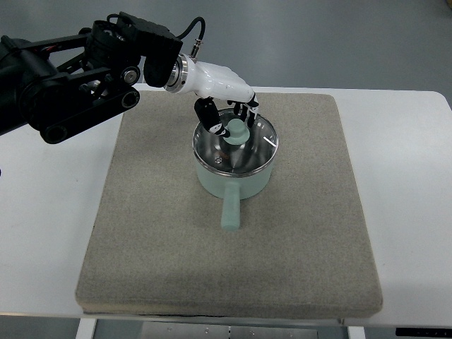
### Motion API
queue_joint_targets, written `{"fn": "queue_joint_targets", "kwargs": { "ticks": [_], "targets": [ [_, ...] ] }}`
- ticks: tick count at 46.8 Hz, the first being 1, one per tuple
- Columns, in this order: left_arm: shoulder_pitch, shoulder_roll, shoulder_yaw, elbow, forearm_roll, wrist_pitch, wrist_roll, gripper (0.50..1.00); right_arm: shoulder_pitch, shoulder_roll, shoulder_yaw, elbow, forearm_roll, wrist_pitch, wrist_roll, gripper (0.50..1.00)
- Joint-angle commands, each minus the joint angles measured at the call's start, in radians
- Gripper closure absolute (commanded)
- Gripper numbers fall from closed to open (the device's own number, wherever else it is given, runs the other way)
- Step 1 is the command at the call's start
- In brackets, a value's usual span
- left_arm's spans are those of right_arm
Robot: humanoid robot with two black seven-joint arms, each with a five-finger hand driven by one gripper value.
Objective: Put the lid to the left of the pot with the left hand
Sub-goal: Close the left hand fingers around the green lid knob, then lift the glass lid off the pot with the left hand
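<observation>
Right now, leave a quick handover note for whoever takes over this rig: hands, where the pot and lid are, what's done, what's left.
Left hand: over the far edge of the pot, fingers reaching down around the lid's knob; whether they actually grip it cannot be told.
Right hand: out of view.
Pot: on the grey mat, handle pointing toward the mat's near edge.
Lid: glass, on the pot.
Done: hand brought to the knob.
Left: secure the grip, lift the lid, set it on the mat left of the pot, release.
</observation>
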Motion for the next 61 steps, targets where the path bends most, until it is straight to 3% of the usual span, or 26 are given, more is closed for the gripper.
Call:
{"fn": "queue_joint_targets", "kwargs": {
  "ticks": [1, 11, 61],
  "targets": [
    [0.0, 0.0, 0.0, 0.0, 0.0, 0.0, 0.0, 0.904, 0.0, 0.0, 0.0, 0.0, 0.001, 0.001, 0.0, 0.579],
    [0.0, 0.001, 0.0, 0.0, 0.003, 0.0, 0.0, 1.0, 0.002, 0.0, 0.0, 0.0, 0.0, 0.0, 0.0, 0.579],
    [-0.069, 0.038, -0.018, -0.009, 0.021, 0.009, 0.002, 1.0, 0.0, 0.0, 0.0, 0.0, 0.0, 0.001, 0.0, 0.579]
  ]
}}
